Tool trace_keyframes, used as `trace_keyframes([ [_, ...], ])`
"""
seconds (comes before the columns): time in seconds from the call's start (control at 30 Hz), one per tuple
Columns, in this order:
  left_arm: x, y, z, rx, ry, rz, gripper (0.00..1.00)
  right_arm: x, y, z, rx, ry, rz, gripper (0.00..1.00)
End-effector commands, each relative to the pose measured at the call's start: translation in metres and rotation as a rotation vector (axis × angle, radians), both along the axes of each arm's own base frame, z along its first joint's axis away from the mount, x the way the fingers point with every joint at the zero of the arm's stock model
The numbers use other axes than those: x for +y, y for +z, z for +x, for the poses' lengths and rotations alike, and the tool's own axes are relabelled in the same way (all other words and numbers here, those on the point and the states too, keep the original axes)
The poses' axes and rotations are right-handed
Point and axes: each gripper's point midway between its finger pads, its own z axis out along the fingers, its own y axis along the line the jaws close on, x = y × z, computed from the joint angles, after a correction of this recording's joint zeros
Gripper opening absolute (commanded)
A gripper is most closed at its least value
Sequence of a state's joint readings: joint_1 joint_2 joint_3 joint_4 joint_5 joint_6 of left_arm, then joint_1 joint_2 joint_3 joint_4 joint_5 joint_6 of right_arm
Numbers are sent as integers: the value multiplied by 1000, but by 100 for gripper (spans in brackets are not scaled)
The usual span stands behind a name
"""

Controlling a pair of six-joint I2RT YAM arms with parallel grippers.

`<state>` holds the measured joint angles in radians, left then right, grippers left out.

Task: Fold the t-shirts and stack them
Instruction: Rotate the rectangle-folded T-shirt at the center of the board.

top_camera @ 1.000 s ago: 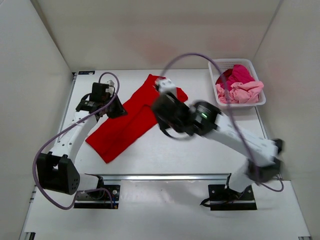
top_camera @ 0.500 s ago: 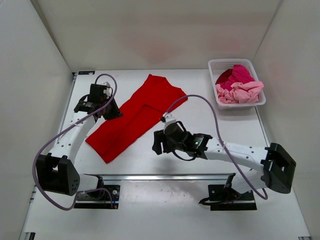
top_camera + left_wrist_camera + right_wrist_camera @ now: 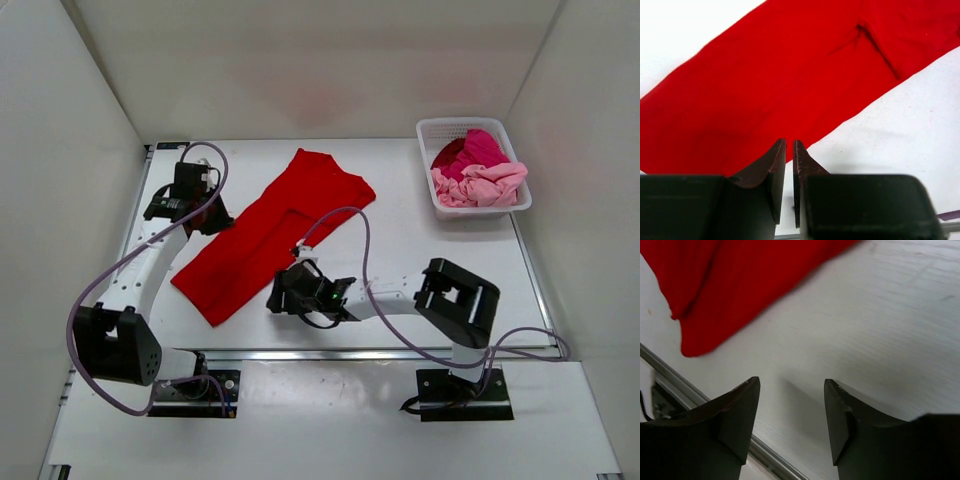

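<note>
A red t-shirt (image 3: 270,235) lies spread flat on a white table (image 3: 400,250), running on a slant from the far middle toward the near left. At its left edge sits the left gripper (image 3: 220,220). In the left wrist view, this gripper (image 3: 789,142) has its two dark fingers (image 3: 775,165) drawn almost together, only a thin slit between them and nothing in the slit; their tips sit at the cloth's edge.

The right gripper (image 3: 275,298) is low over bare table just beside the shirt's near edge. In its own view the right gripper (image 3: 792,382) is about half open and holds nothing. White tabletop shows between the fingers, and the shirt's corner lies beyond them, apart from the tips.

At the far right stands a white basket (image 3: 425,130) holding a magenta t-shirt (image 3: 480,148) and a pale pink t-shirt (image 3: 480,185), both crumpled.
</note>
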<state>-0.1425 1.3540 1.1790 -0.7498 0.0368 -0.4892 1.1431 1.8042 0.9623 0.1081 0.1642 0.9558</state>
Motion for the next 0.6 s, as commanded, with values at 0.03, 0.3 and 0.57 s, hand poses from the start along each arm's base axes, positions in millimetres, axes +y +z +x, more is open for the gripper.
trace_keyframes([
  [0.03, 0, 28, 9, -76, -7, 28, 23, 43, 9, 15, 0, -105, 135, 55],
  [0.3, -10, 56, 25, -141, -36, 42, 23, 87, -30, 23, 110, -180, 146, 51],
  [0.57, -6, 44, 23, -117, -41, 47, 23, 67, -41, 31, 159, -273, 156, 14],
])
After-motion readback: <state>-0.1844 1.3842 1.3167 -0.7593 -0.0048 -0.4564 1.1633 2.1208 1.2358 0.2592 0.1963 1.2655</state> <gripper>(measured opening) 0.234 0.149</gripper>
